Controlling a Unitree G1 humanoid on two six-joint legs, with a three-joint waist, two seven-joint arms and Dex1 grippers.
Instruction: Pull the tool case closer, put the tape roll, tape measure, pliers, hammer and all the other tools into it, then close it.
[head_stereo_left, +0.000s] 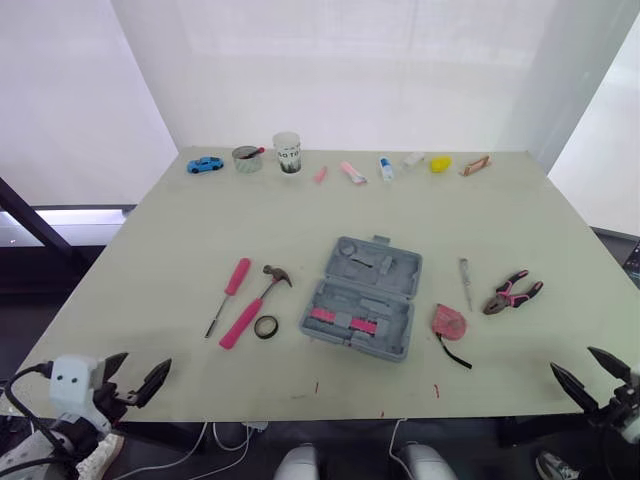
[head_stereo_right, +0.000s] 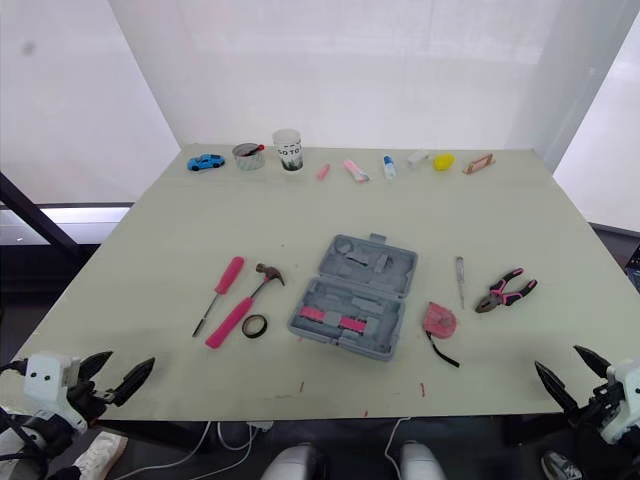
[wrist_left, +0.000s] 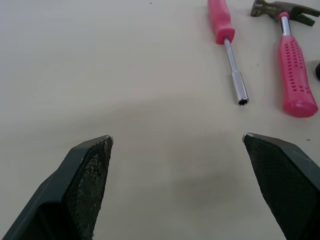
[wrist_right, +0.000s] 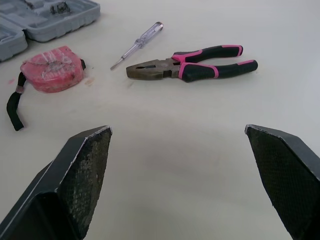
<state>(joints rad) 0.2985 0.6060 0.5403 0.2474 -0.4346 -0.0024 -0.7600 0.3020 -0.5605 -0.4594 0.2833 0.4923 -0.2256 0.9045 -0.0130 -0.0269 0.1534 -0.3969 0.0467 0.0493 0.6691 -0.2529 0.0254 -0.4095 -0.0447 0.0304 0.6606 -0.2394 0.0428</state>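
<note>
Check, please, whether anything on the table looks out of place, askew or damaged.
Nothing looks spilled or broken. The open tool case lies askew to the near edge of the table, and the tape measure has a scuffed, grimy pink shell, with its black strap trailing loose.

A wide table (head_stereo_left: 150, 260) with a pale, greenish-cream top is seen from above, and small red marks (head_stereo_left: 317, 386) are drawn near its front edge. Behind it and to both sides, the space is closed off by white translucent panels (head_stereo_left: 360, 70), through which a soft, even light is diffused. A bright strip of light (head_stereo_left: 75, 215) is shown at the foot of the left panel. A black bar (head_stereo_left: 40, 228) is set slantwise at the left, over a dark floor (head_stereo_left: 30, 275). White cables (head_stereo_left: 252, 427) are hung below the table's front edge.
</note>
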